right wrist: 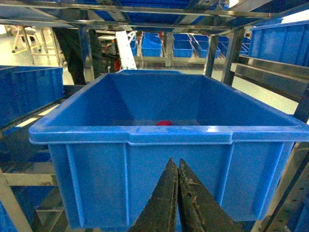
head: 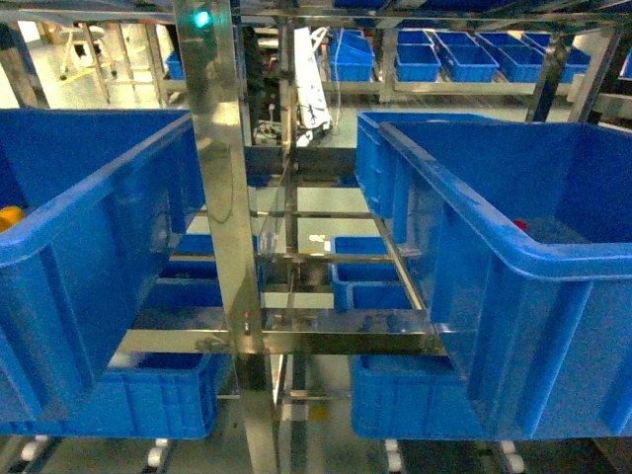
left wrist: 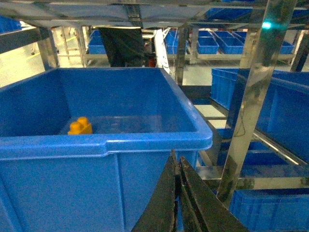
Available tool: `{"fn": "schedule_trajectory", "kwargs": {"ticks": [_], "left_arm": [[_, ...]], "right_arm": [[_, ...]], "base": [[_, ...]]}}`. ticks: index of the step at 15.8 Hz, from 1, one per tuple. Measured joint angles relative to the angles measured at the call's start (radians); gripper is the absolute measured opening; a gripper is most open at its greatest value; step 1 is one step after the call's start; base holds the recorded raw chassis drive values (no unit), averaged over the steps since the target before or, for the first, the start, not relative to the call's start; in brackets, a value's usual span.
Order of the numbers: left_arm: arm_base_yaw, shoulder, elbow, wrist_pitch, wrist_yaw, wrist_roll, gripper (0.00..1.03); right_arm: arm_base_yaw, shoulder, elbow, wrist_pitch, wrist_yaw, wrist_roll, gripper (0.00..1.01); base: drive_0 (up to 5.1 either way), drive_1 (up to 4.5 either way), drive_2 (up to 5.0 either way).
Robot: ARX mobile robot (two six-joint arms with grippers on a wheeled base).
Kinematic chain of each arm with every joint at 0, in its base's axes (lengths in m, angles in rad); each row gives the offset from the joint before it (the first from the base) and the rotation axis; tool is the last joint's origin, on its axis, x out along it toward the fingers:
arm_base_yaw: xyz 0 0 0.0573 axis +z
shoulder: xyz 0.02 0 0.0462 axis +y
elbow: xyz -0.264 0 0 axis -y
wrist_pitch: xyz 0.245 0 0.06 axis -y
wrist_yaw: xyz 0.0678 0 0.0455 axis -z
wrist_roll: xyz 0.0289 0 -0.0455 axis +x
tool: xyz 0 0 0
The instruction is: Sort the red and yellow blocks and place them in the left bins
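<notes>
An orange-yellow block [left wrist: 79, 126] with two studs lies on the floor of a large blue bin [left wrist: 96, 144]; in the head view only its edge [head: 8, 215] shows inside the left bin [head: 89, 212]. A small red block [right wrist: 164, 123] lies toward the near side of the other large blue bin [right wrist: 169, 131], seen as a red speck [head: 520, 225] in the right bin [head: 474, 222]. My left gripper [left wrist: 176, 162] is shut and empty, just outside and below its bin's near rim. The right gripper [right wrist: 175, 163] is likewise shut and empty before its bin's front wall. Neither gripper shows in the head view.
A shiny steel rack upright [head: 222, 197] stands between the two bins, with crossbars [head: 326, 341] below. Smaller blue crates [head: 370, 281] sit on lower shelves and more [head: 464, 59] on racks behind. A dark figure [left wrist: 123, 46] stands behind the bin.
</notes>
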State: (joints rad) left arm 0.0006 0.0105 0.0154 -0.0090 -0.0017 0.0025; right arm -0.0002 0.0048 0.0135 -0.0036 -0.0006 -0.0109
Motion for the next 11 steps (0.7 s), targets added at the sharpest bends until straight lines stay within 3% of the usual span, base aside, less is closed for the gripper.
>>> {"fn": "schedule_trajectory", "kwargs": {"ticks": [6,7,8,9,10,11], "left_arm": [[0.0,0.0,0.0,0.005,0.001,0.0,0.02],[0.0,0.0,0.0,0.005,0.001,-0.002,0.12],[0.0,0.0,0.0,0.005,0.001,-0.002,0.37],[0.0,0.0,0.0,0.005,0.001,-0.002,0.56],[0.0,0.0,0.0,0.005,0.001,-0.002,0.65],[0.0,0.0,0.0,0.005,0.001,-0.002,0.68]], "right_arm": [[0.0,0.0,0.0,-0.001,0.0,0.0,0.02],[0.0,0.0,0.0,-0.001,0.0,0.0,0.13],[0.0,0.0,0.0,-0.001,0.0,0.0,0.38],[0.0,0.0,0.0,-0.001,0.0,0.0,0.55],[0.0,0.0,0.0,-0.001,0.0,0.0,0.66],[0.0,0.0,0.0,-0.001,0.0,0.0,0.68]], "base": [[0.0,0.0,0.0],[0.0,0.0,0.0],[0.0,0.0,0.0],[0.0,0.0,0.0],[0.0,0.0,0.0],[0.0,0.0,0.0]]}}
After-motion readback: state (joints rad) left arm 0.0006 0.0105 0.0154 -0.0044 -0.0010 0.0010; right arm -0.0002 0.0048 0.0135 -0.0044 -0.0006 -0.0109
